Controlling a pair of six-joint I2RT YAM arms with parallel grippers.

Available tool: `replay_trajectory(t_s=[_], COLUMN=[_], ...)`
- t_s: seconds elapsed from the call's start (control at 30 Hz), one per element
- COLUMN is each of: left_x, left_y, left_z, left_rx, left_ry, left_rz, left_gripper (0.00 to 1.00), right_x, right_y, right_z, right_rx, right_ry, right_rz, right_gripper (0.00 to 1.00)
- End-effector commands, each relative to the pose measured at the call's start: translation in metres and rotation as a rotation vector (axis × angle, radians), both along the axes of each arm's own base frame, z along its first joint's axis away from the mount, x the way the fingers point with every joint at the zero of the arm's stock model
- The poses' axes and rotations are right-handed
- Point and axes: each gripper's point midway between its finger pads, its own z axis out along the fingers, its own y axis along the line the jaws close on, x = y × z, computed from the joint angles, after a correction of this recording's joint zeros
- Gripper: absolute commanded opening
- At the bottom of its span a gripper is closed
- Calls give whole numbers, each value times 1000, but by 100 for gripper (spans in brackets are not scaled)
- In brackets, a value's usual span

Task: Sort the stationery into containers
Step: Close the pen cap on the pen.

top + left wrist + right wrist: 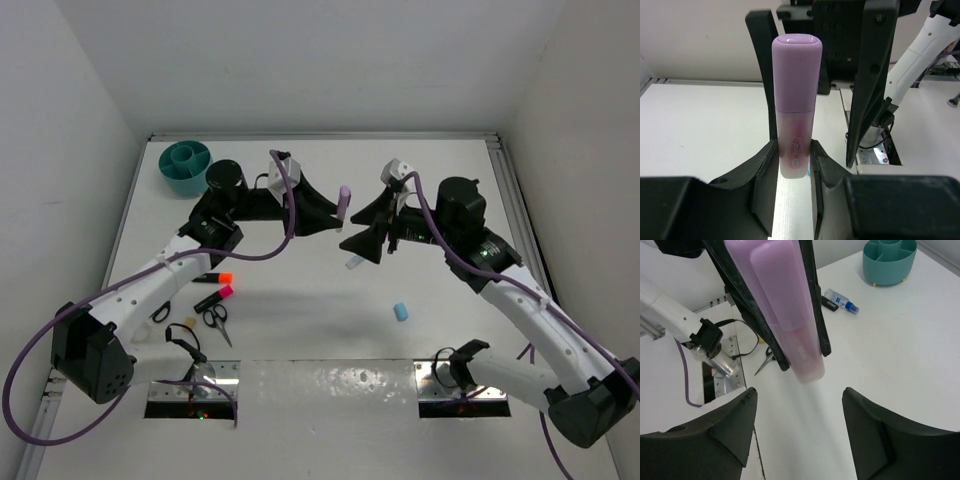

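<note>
Table (320, 330): cup (187, 166), scissors (216, 320), blue eraser (401, 311)

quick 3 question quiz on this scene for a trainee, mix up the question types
1. True or false: the left gripper is shut on the pink marker, which it holds upright.
2. Where does the teal cup stand in the top view? A) far left corner B) near right corner C) dead centre
3. Short answer: on the right gripper, are the jaws open or shut?

Key: 1 true; 2 A; 3 open, with neither finger touching the marker.
</note>
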Motion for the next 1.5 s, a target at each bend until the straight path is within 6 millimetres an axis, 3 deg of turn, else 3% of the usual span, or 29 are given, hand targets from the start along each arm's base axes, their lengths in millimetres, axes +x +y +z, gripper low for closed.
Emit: replay_trajectory(t_s=[0.0, 0.17, 0.37, 0.57, 0.83, 1.03, 1.07, 1.17, 1.43, 1.47], left_x=[-13, -34, -47, -46, -46, -47, -47, -47, -43, -41], left_y=[4, 2, -1, -2, -7, -9, -8, -8, -8, -8], left_z=[12, 16, 21, 26, 25, 27, 27, 28, 24, 23], left_rx=[-22, -36, -49, -60, -61, -67, -66, -67, -57, -56], left_ry=[-73, -108, -121, -119, -100, -95, -92, -95, -89, -86], left_rz=[-46, -161, -211, -205, -206, -206, -206, -205, -175, -165], left_gripper=[0, 0, 0, 0, 0, 0, 0, 0, 0, 4], right_x=[-6, -11, -4, -5, -10, -9, -10, -10, -11, -10], right_y=[-12, -13, -1, 4, 10, 13, 14, 14, 14, 15], right_z=[33, 68, 84, 85, 85, 89, 90, 90, 88, 90], right_rx=[11, 34, 87, 94, 117, 146, 153, 159, 193, 203], right_ry=[-103, -202, -248, -229, -204, -219, -218, -219, -214, -218], right_rz=[2, 38, 82, 118, 143, 148, 154, 153, 144, 143], right_gripper=[68, 66, 66, 64, 47, 25, 16, 2, 0, 0])
